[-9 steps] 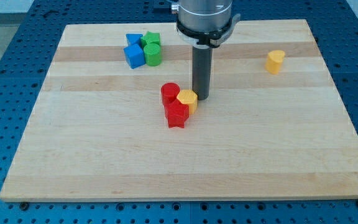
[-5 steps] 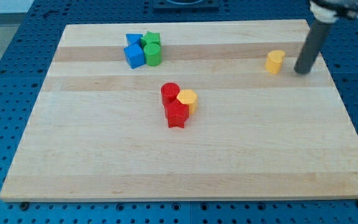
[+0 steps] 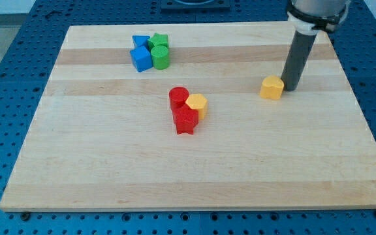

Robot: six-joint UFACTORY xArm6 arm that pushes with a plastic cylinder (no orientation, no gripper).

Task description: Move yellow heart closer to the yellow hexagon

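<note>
just left of my tip (image 3: 290, 89), yellow heart (image 3: 272, 87)

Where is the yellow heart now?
The yellow heart sits toward the view's right, just left of my tip, well right of the yellow hexagon.

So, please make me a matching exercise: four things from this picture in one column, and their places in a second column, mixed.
Things:
1. yellow heart
2. yellow hexagon
3. green cylinder
4. my tip

Places:
a. in the cluster near the view's top left
b. against the red blocks, mid-board
c. just right of the heart
d. alone on the view's right, left of the rod

Pairs: 1-d, 2-b, 3-a, 4-c
</note>
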